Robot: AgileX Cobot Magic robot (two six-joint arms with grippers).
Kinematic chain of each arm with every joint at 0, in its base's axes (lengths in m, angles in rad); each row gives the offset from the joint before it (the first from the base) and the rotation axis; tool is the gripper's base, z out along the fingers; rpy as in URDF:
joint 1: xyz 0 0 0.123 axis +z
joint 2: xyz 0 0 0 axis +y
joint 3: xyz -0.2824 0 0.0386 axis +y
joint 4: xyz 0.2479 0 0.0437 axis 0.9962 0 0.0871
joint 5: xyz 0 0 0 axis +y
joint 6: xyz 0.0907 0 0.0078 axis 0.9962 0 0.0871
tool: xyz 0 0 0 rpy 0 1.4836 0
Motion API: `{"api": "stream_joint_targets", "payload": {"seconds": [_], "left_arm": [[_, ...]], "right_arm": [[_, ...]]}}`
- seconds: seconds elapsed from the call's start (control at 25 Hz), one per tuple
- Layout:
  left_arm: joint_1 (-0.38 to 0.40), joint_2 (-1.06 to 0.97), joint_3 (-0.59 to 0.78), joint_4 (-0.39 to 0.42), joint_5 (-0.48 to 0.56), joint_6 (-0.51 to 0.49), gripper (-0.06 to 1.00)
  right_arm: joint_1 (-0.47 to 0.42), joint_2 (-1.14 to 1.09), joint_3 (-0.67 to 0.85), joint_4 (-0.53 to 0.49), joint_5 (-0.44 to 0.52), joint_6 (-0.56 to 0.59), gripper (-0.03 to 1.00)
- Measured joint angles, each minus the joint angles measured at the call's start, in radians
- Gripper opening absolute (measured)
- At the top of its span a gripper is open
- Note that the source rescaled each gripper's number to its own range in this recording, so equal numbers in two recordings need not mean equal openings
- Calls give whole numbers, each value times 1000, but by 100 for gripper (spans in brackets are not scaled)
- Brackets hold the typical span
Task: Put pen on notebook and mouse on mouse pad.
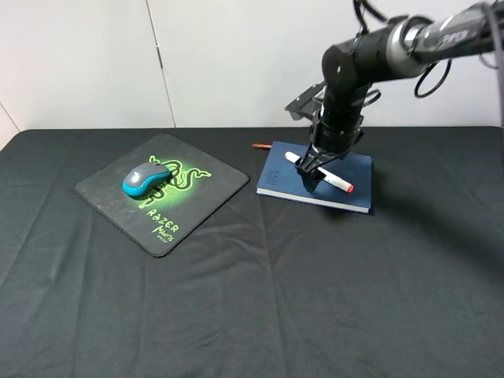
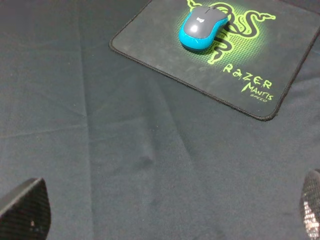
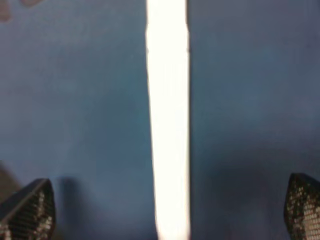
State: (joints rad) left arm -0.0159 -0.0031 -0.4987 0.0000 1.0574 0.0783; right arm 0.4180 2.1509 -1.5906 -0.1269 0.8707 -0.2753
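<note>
The white pen [image 1: 337, 182] lies flat on the dark blue notebook [image 1: 276, 177], its orange-red tip toward the front right. My right gripper [image 1: 313, 169] hangs low over the pen's middle, open. In the right wrist view its fingers [image 3: 30, 207] stand far out on either side of the pen [image 3: 167, 125], clear of it, above the notebook cover [image 3: 75, 100]. The grey and teal mouse [image 1: 146, 178] sits on the black mouse pad [image 1: 110, 193] by the green logo. My left gripper [image 2: 167, 210] is open over bare cloth, well short of the mouse [image 2: 202, 27] and the mouse pad [image 2: 165, 55].
A black cloth [image 1: 260, 299] covers the whole table. The notebook's reddish ribbon tab [image 1: 260, 146] sticks out at its back left corner. A white wall stands behind the table. The left arm is outside the exterior high view.
</note>
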Motion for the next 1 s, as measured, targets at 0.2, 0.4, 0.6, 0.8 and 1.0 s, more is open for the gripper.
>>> {"api": "stream_joint_targets", "payload": {"seconds": [0.2,0.4,0.6,0.8,1.0], "left_arm": [[0,0,0,0,0,0,100],[0,0,0,0,0,0,100],[0,0,0,0,0,0,100],[0,0,0,0,0,0,100],[0,0,0,0,0,0,100]], "right_arm": [[0,-132,-15,20,157,40,100],[0,-291,-16,35,323,80,100],[0,-462,-9,110,342,134,100],[0,-643,73,201,342,187,100],[0,-858,277,248,345,227,100]]}}
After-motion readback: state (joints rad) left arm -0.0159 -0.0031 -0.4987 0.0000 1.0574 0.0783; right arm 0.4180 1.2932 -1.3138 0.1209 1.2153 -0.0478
